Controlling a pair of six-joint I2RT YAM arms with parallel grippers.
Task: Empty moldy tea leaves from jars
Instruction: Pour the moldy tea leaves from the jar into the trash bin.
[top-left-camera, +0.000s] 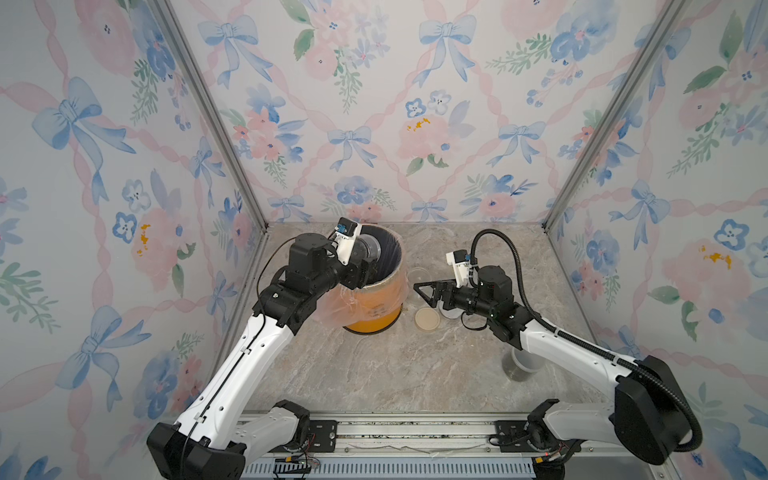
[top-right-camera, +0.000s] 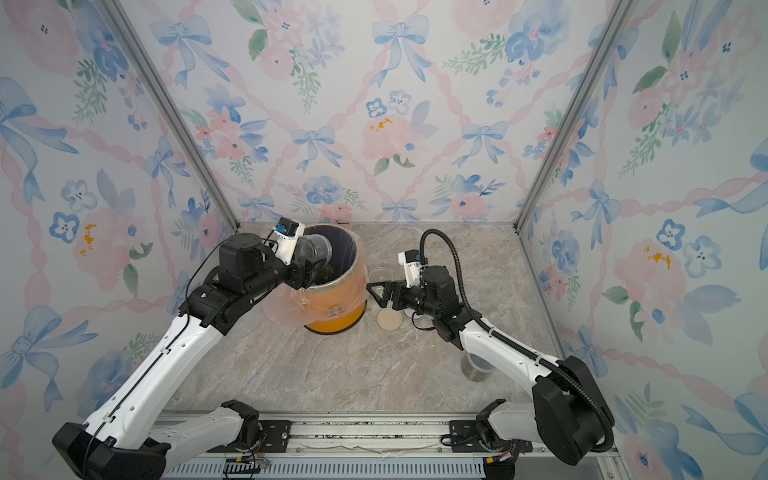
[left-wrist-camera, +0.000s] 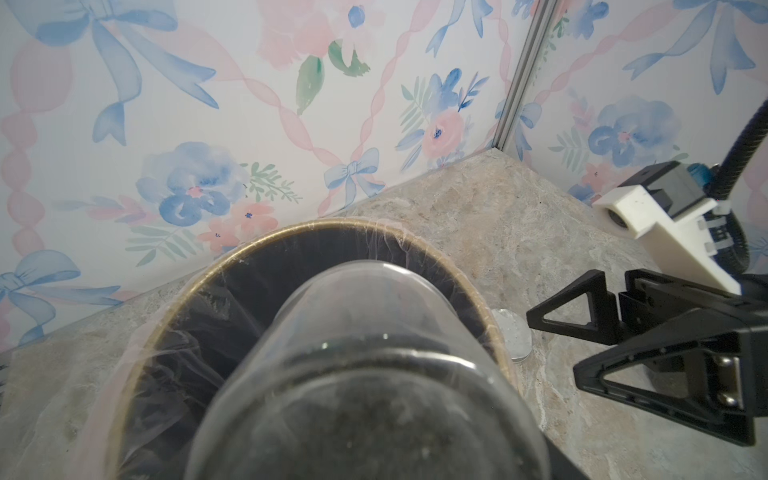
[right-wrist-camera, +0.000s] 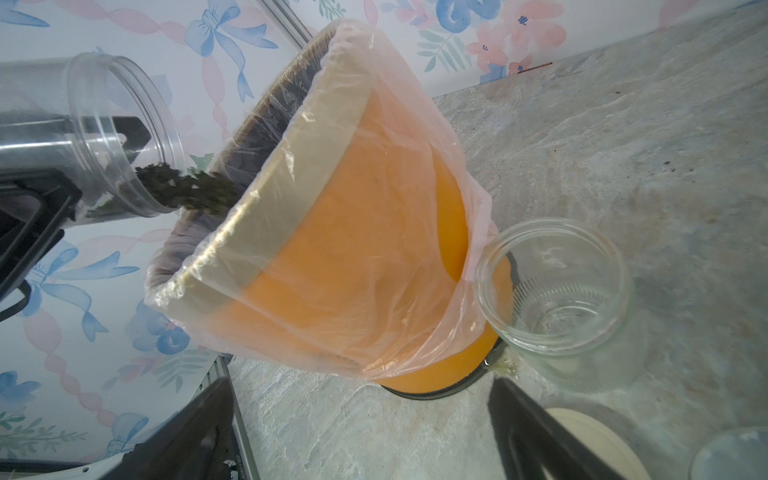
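Nearest, well apart from the plastic-lined orange bin (top-left-camera: 374, 313), a small clear jar (top-left-camera: 520, 366) held dark olive-brown tea leaves (top-left-camera: 514, 374), not yet emptied. Beside the bin sat a flat beige lid (top-left-camera: 428, 318), the wide-open, empty right gripper (left-wrist-camera: 552, 345) and an empty clear glass jar (right-wrist-camera: 552, 316). Over the bin, the left gripper (right-wrist-camera: 99, 160) clamped a tilted clear plastic jar (right-wrist-camera: 124, 104), leaves pouring in.

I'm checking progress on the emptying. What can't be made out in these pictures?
Third jar: both top views, right arm covers its top; lid on or off unclear.
Tea left in the held jar: left wrist view blurred; right wrist view cuts the jar at the edge.
Grey lid: right wrist view, cut by the corner.
Bin bottom: top views, left arm and held jar block most of it.
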